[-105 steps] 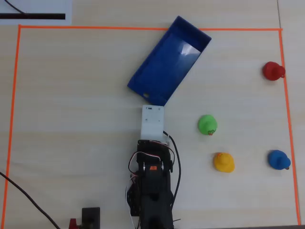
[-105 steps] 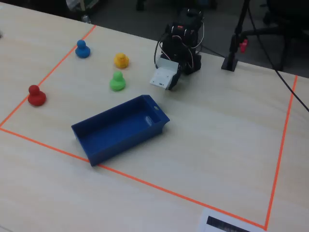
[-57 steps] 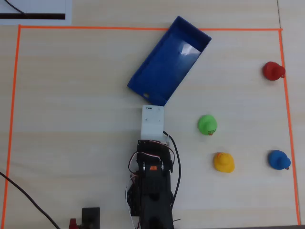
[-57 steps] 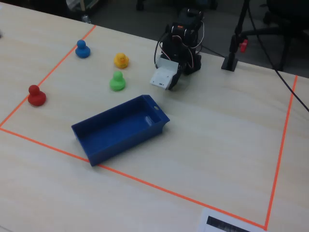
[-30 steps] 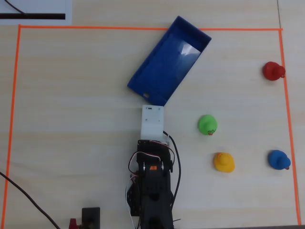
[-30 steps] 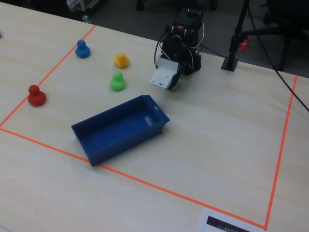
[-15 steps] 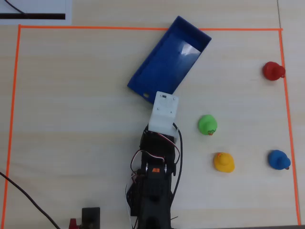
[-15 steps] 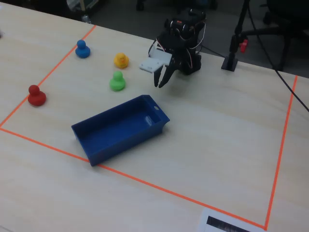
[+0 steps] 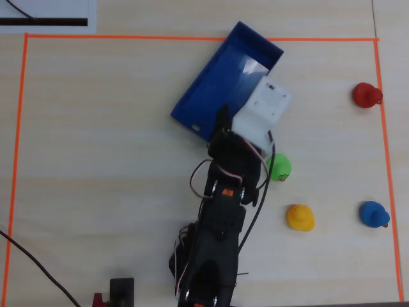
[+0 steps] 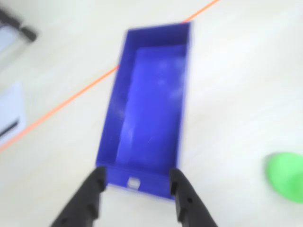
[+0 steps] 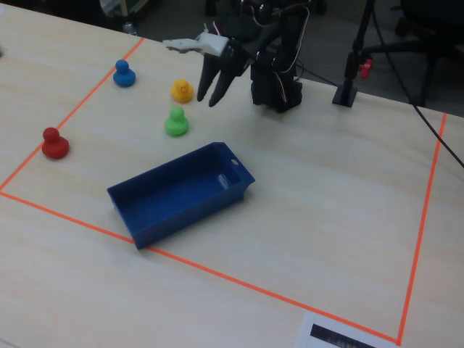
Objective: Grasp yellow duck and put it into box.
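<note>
I see fingers (image 10: pixel 137 182) apart, empty, over box (image 9: pixel 217 83) end; green duck (image 9: pixel 280 167) between arm and yellow duck (image 9: pixel 300 217).

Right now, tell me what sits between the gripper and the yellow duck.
In the overhead view, the green duck sits partly between the open, empty gripper and the yellow duck, just off the direct line. Otherwise only bare table.

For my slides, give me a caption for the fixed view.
Open gripper raised above the table near the yellow duck, empty blue box in front.
</note>
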Motion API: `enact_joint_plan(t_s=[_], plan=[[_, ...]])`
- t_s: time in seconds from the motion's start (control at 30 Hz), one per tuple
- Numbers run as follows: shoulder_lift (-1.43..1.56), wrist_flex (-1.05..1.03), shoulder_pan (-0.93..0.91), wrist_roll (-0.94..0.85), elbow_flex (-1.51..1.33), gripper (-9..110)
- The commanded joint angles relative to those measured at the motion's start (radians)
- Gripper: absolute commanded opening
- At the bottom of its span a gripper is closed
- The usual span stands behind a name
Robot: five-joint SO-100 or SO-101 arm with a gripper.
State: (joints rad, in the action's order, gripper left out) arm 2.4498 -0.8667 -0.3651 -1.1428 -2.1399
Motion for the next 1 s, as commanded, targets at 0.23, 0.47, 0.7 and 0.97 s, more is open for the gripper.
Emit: enact_joint_plan(t_s=[0.23, 0.47, 0.7, 0.97], plan=[[-0.247, 0.155, -0.488, 0.242, 0.357, 32], [-0.265, -0.038, -0.779, 0.327, 0.324, 33], [-0.249, -0.112, -0.979, 0.307, 0.143, 38], [-0.25, -0.218, -1.032, 0.202, 0.044, 43]])
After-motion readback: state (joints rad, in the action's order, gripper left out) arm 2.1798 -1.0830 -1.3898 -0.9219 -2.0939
